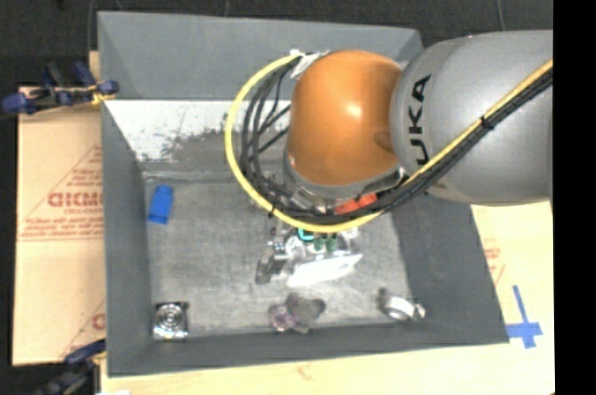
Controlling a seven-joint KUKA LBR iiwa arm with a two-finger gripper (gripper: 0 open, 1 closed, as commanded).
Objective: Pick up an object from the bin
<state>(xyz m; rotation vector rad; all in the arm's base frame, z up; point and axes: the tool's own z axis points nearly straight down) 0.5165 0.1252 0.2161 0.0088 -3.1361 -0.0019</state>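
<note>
The grey arm [475, 132] bears the letters "UKA" beside its orange cover [340, 118]. Under it the gripper [277, 259] hangs low over the middle of the bin [126, 235], just beside a white piece [328, 268]; whether it is open or closed cannot be told. A purple lump [296, 313] lies near, a metal ring [400, 307] and metal disc [171, 320] toward the front corners, a blue block [160, 204] far left.

One blue block [160, 204], one round metal disc [170, 320], one purple-grey lump [296, 313], one silvery metal ring [400, 306] and one white piece [326, 268] (partly hidden, so its kind is unclear).
</note>
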